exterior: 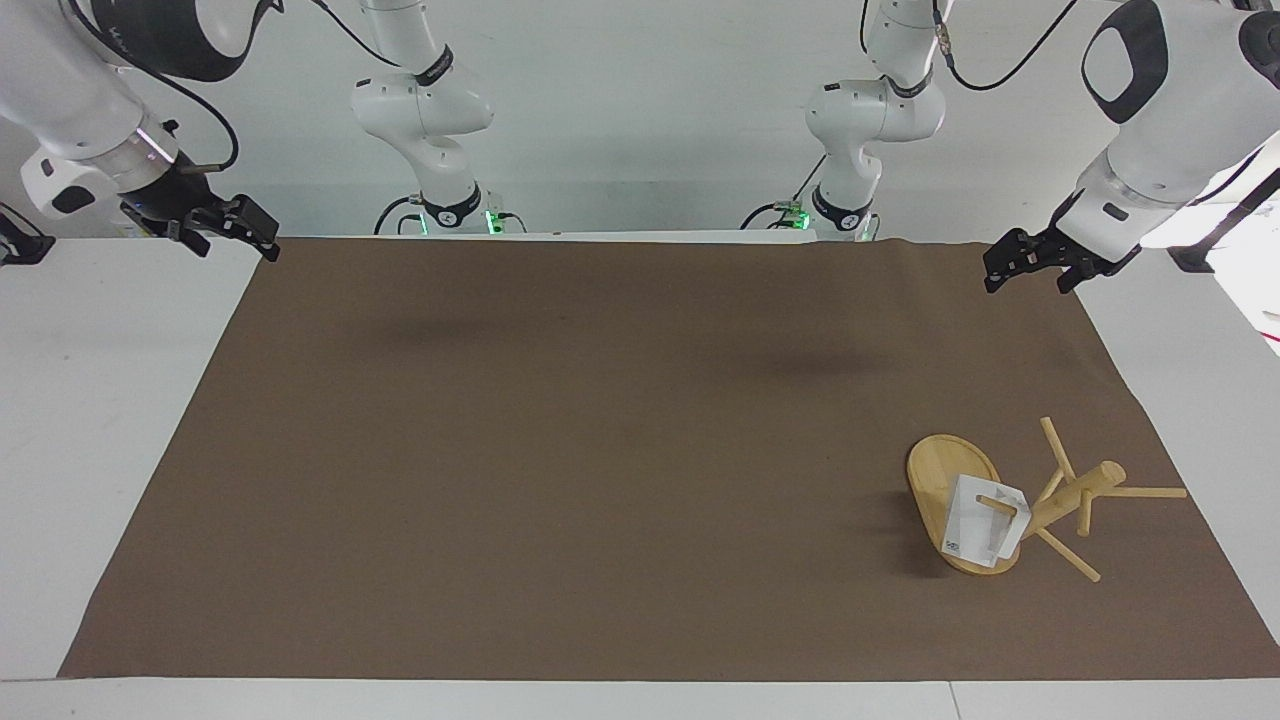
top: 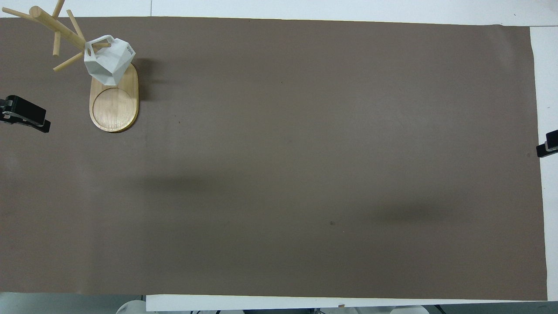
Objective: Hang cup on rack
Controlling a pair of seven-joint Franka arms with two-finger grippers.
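Observation:
The bamboo rack (exterior: 938, 478) (top: 114, 107) stands on the brown mat toward the left arm's end of the table, far from the robots. The white faceted cup (exterior: 975, 525) (top: 109, 59) hangs by its boxy handle on one of the rack's pegs, over the oval base. My left gripper (exterior: 1025, 272) (top: 26, 115) is open and holds nothing; it is up in the air over the mat's edge, well apart from the rack. My right gripper (exterior: 250, 232) (top: 548, 146) waits open by the middle of the mat's edge at the right arm's end.
The brown mat (exterior: 600, 450) covers most of the white table. The rack's thin pegs (exterior: 1145, 492) stick out to several sides around the post.

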